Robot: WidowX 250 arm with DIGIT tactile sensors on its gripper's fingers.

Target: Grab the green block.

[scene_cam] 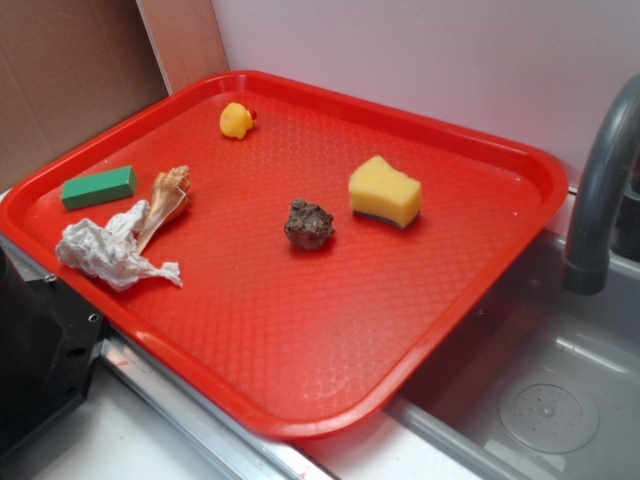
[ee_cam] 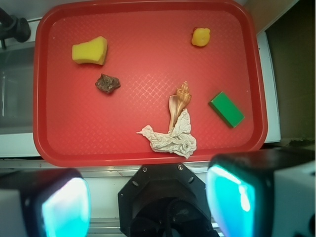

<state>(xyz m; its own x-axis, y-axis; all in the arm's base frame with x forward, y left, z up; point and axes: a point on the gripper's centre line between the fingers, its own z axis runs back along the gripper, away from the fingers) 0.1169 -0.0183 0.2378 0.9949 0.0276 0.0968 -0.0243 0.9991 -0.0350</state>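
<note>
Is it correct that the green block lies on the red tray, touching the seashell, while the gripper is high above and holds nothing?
Not quite. The green block is on the red tray, but it does not touch the seashell; bare tray shows between them in both the exterior and wrist views. The rest holds: the gripper is high above the tray, open and empty.

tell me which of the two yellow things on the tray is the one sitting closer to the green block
The small yellow duck, near the tray's far edge. The yellow sponge lies farther away, beyond the brown lump from the green block.

Sponge [scene_cam: 385, 191], rock [scene_cam: 308, 224], shell [scene_cam: 166, 201], duck [scene_cam: 236, 120]
</note>
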